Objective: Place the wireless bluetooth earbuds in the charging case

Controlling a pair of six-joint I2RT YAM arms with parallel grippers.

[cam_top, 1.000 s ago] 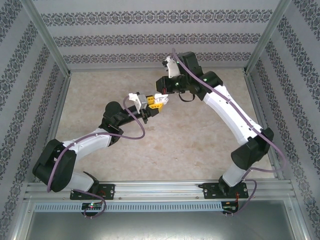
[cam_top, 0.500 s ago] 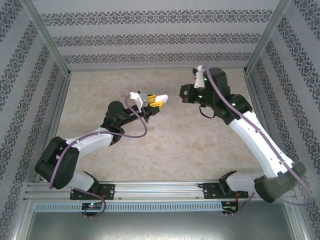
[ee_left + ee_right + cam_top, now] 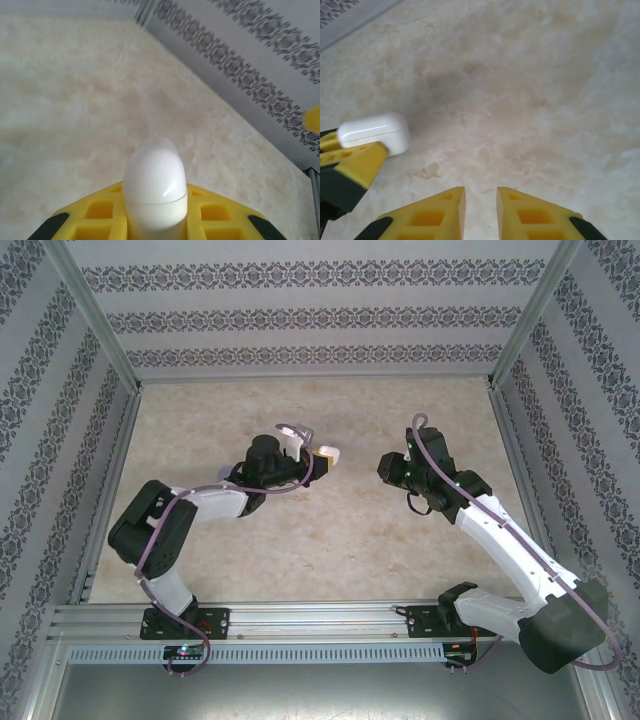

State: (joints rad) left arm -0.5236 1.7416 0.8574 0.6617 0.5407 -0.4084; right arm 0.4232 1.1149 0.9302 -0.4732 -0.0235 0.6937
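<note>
Glossy white rounded plastic charging case [image 3: 328,453]: pinched in left gripper [image 3: 320,457], centre of the top view, lid apparently shut. Empty right gripper [image 3: 480,200]: jaws slightly spread. Insertion possibly finished; contents hidden.

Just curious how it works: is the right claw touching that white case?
Apart. The right wrist view shows bare table between the right gripper and the white case.

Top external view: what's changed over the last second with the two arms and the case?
The right claw pulled back to the right, away from the charging case it had been up against, and its jaws now stand slightly apart with nothing between them. The left arm refolded, carrying the left claw slightly right. Unchanged: the left claw is still shut on the closed white case.
</note>
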